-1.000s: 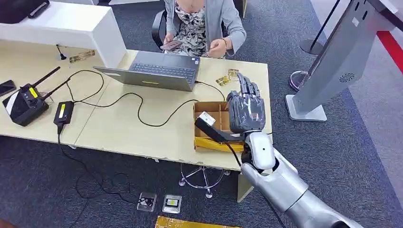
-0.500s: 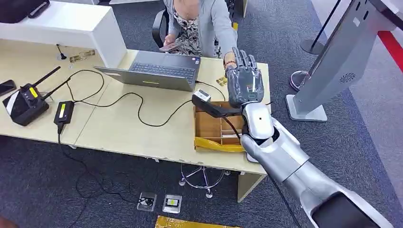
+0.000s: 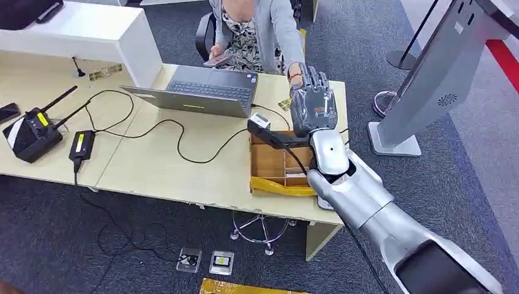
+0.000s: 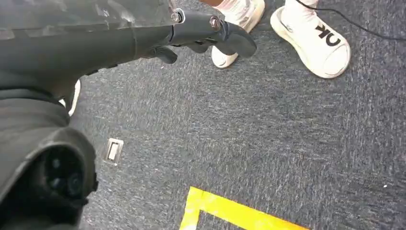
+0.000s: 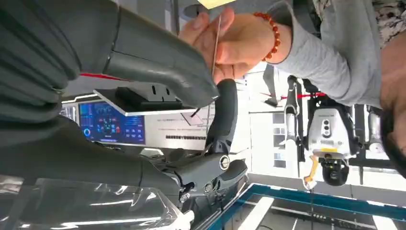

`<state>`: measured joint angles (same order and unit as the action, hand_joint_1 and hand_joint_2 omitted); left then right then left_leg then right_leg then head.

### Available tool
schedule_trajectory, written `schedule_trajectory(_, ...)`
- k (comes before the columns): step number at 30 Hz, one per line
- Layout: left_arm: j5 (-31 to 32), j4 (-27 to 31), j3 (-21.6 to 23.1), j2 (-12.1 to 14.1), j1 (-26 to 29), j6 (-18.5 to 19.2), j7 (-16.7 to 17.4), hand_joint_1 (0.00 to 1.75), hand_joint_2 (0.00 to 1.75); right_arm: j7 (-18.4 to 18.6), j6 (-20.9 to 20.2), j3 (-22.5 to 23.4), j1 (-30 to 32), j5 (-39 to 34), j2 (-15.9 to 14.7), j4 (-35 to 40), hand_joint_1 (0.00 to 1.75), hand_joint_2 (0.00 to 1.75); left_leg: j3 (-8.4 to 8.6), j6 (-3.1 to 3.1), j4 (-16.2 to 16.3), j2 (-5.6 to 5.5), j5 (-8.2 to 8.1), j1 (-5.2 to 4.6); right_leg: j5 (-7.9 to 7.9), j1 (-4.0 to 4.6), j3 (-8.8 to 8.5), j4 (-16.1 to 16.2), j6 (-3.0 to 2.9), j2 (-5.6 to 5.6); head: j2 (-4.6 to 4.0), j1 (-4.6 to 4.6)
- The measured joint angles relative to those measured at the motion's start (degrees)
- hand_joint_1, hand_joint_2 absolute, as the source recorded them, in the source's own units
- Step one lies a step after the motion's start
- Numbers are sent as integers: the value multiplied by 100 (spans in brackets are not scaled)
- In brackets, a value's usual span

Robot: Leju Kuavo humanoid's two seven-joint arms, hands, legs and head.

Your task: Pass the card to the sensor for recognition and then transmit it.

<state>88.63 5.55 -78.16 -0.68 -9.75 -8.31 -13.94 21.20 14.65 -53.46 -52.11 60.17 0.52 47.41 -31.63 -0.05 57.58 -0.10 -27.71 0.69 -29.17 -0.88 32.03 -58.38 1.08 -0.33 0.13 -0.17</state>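
The card (image 5: 216,40) is seen edge-on in the right wrist view, a thin pale sliver standing between the thick grey thumb (image 5: 163,60) of the right hand (image 3: 313,110) and one dark finger (image 5: 224,115). Its far end is already between the fingers of a person's hand (image 5: 230,40), the one with a red bead bracelet. Whether the robot's thumb and finger are truly pressing on the card, or just bracketing it, I cannot tell from this angle; the card touches or nearly touches both.

In the head view the right hand is raised over the far edge of the tabletop (image 3: 202,165), above the open cardboard box (image 3: 275,162), reaching toward the seated person (image 3: 260,30) behind the laptop (image 3: 205,92). The card itself is hidden there by the back of the hand.

The step in hand looks like the handover, the last part of the task. The next move would call for the robot to loosen its pinch only once the person has a firm hold, then draw the arm back without snagging the card.

The left hand (image 4: 143,33) hangs low over grey carpet, fingers open, holding nothing
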Motion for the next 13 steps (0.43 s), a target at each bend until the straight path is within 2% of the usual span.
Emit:
schedule_trajectory(9,-68,-2,-2,-11,55,48,13,0,0,-221,217,-35,0,-241,114,-393,0,0,2,0,1,0,0,0,0,0,1,1,0,-1,0,2)
schedule_trajectory(13,-85,-2,-2,-9,110,44,13,0,0,-256,478,111,-30,-878,-107,-572,0,0,5,0,7,0,0,-3,1,-1,5,4,1,-2,0,0)
